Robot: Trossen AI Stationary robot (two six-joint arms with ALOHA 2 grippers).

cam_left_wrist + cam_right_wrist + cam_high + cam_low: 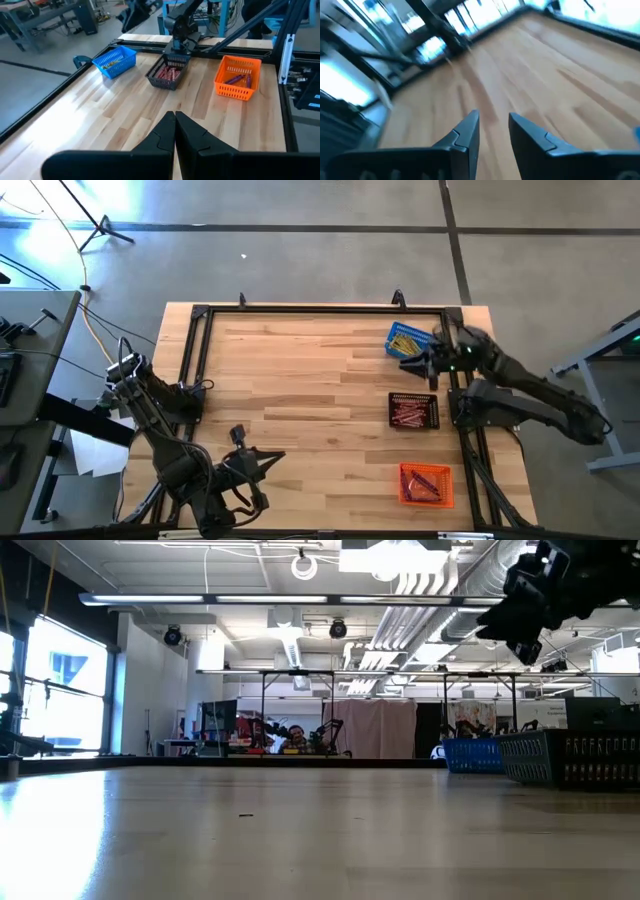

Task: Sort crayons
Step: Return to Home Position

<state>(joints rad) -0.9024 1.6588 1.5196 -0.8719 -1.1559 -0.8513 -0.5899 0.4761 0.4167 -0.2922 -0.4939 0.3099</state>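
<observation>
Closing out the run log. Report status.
Left gripper shut, empty, near its base. Right gripper open, empty, beside blue basket. Crayons binned by colour; none seen loose.

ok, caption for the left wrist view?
Left pincer shut, facing blue bin, black bin, orange bin, each holding crayons; right arm behind.

Left gripper sits folded back by its base, fingers pressed together; right gripper held high, fingers slightly parted.
</observation>
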